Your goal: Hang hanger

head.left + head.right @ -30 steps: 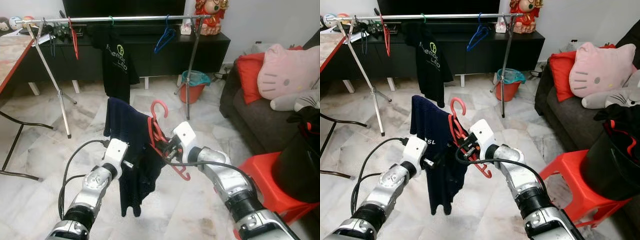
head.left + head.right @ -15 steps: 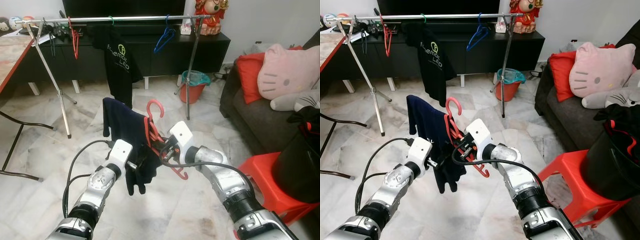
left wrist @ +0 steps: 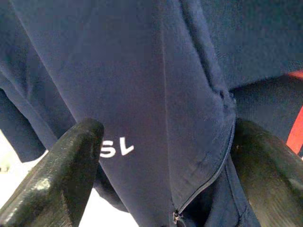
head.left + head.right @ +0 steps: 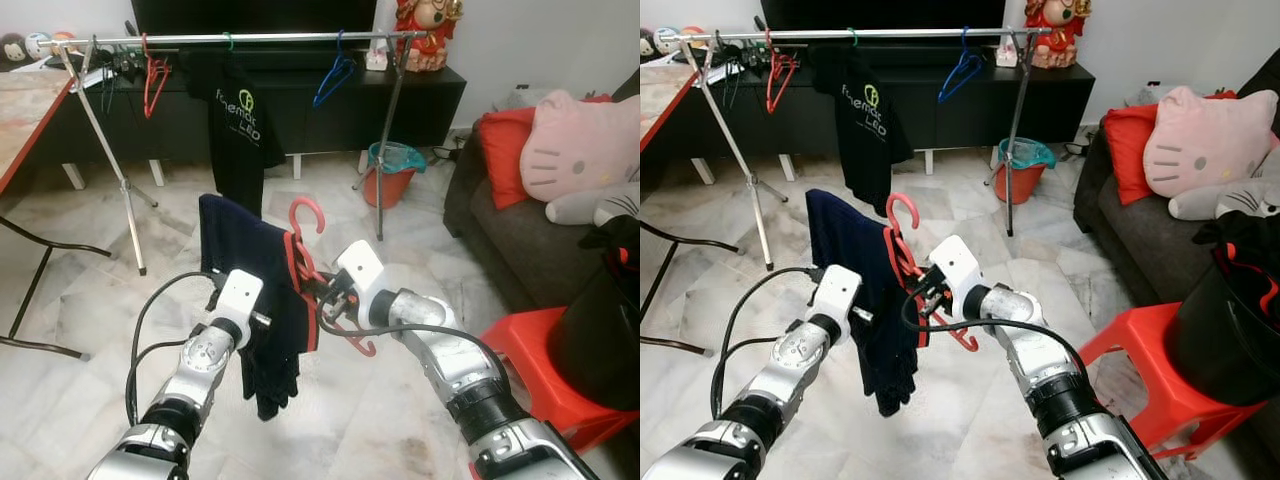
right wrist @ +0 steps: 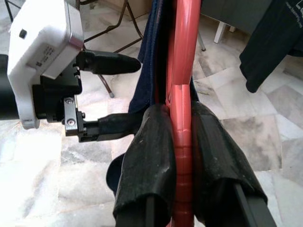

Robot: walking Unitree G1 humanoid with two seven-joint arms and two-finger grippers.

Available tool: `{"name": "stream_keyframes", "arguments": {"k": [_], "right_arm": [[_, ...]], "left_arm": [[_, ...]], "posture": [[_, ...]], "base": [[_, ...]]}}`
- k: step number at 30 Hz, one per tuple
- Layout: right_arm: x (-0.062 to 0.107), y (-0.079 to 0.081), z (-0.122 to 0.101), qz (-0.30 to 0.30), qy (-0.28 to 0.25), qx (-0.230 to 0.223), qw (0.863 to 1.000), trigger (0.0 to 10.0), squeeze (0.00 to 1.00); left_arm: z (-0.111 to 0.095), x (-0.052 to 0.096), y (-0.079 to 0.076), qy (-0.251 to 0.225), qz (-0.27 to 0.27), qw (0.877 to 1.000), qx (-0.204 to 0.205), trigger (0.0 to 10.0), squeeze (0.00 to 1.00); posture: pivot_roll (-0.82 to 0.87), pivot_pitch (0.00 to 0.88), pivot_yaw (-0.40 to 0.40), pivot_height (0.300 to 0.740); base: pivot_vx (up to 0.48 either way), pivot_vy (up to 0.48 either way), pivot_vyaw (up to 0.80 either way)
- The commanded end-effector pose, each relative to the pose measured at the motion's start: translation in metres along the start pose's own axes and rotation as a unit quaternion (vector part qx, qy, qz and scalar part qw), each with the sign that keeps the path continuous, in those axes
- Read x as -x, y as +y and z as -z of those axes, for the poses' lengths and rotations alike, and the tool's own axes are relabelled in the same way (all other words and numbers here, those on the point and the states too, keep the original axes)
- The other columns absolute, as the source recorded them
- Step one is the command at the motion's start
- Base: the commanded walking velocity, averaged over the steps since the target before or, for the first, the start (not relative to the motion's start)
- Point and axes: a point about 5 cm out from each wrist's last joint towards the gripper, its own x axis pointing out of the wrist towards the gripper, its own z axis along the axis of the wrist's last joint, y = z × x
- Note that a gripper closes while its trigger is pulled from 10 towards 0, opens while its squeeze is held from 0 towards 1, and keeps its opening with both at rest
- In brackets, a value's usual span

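Right tool (image 5: 177, 137) clamping red hanger (image 4: 306, 262), raised

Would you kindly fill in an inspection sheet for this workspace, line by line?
Surface: pale marble floor; no worktop in use.
Job's things: red hanger carrying a navy garment, held in front of the robot; clothes rail stands farther ahead, by the TV cabinet.
Clutter: black T-shirt, blue hanger and a red-orange hanger already on the rail; orange bucket beside it.
Grippers: right tool shut on the red hanger; left tool open, its fingers either side of the navy cloth.
Cables: black cable loops along the left arm.
Surroundings: sofa with cushions, red stool.
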Motion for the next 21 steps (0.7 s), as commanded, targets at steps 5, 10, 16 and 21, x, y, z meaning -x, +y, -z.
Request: {"name": "stream_keyframes", "arguments": {"k": [5, 10, 16, 21], "right_arm": [[0.0, 0.001, -0.014, -0.006, -0.024, 0.018, 1.0, 0.0, 0.0], [0.001, 0.002, -0.013, -0.008, -0.022, 0.018, 1.0, 0.0, 0.0], [0.002, 0.003, -0.011, -0.009, -0.019, 0.02, 1.0, 0.0, 0.0], [0.0, 0.006, -0.015, -0.022, -0.023, 0.021, 0.999, 0.0, 0.0]], "left_arm": [[-0.003, -0.003, 0.003, 0.001, -0.035, 0.999, -0.019, 10.0, 0.0], [-0.004, -0.003, 0.01, 0.002, -0.059, 0.997, -0.042, 10.0, 0.0], [-0.003, -0.002, 0.014, 0.005, -0.091, 0.995, -0.029, 10.0, 0.0], [-0.007, -0.004, 0.01, -0.007, -0.094, 0.995, -0.029, 10.0, 0.0]], "posture": [[-0.02, 0.004, -0.08, 0.74], [-0.02, 0.012, -0.079, 0.74], [-0.02, 0.008, -0.082, 0.74], [-0.02, 0.007, -0.083, 0.74]], "base": [[0.0, 0.0, 0.0], [0.0, 0.0, 0.0], [0.0, 0.0, 0.0], [0.0, 0.0, 0.0]]}}
